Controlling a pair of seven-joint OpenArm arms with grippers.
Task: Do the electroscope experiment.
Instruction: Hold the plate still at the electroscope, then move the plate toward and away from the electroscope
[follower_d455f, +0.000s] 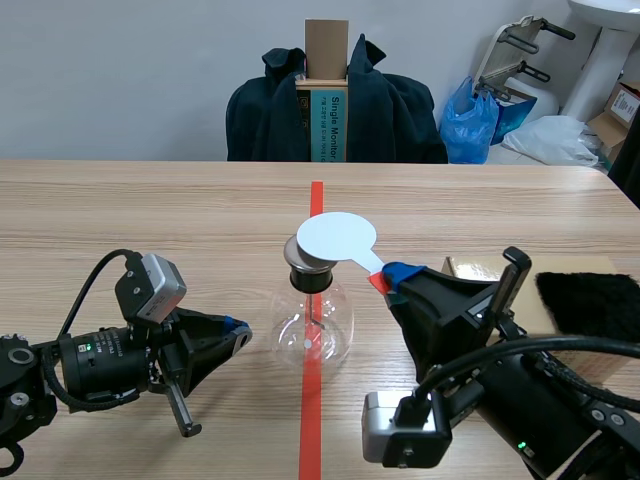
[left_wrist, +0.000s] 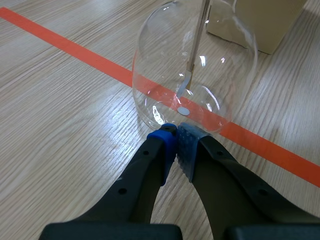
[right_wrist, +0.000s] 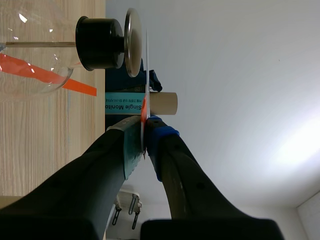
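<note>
A flat white round paddle (follower_d455f: 337, 238) hung over the clear round glass flask (follower_d455f: 315, 330).
Scene: the flask stood on the wooden table (follower_d455f: 150, 220); the right gripper (follower_d455f: 393, 275) clamped the paddle's handle. Left wrist: the left gripper (left_wrist: 176, 131) was pinched together, empty, just beside the flask. Right wrist: the paddle was edge-on near the black stopper (right_wrist: 100, 44).

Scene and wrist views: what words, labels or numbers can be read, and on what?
"Single Monito", cut off there, on the teal box.
Label on the cardboard box at far right: too small to read.
No text on the glass flask or the white disc.
</note>
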